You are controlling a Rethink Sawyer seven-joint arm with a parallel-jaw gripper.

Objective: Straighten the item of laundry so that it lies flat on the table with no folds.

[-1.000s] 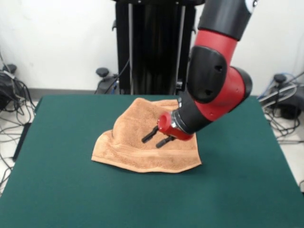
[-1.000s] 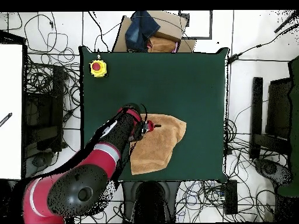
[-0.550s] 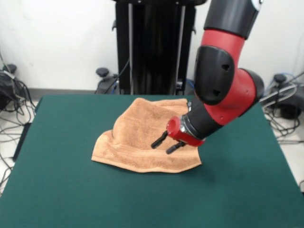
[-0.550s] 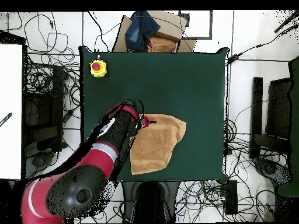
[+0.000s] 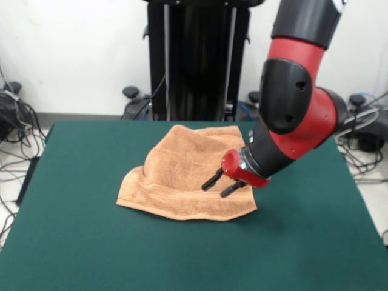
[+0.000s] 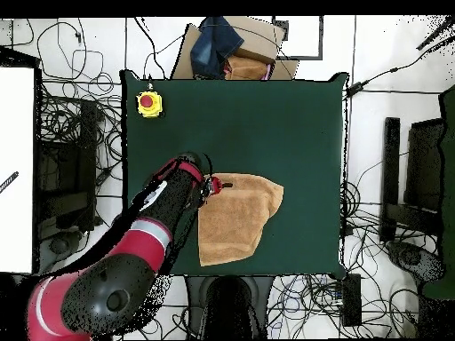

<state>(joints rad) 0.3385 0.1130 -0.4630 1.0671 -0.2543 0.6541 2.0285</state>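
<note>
peach towel [image 5: 185, 173] rumpled on the dark green table [image 5: 73, 242], jaws parted and empty above its edge.

overhead, the towel [image 6: 235, 218] lies toward 5 o'clock of the table [image 6: 267, 124], with a yellow box bearing a red button [image 6: 148, 104] at the 10 o'clock corner. cables [image 6: 71, 133] litter the pale floor, and a cardboard box [image 6: 235, 53] sits past 12 o'clock. in the front view the gripper [image 5: 219, 185] tilts over the towel's 4 o'clock corner; whether the tips touch the cloth is hard to tell. the arm [image 6: 133, 257] hides part of the table's edge.
</note>
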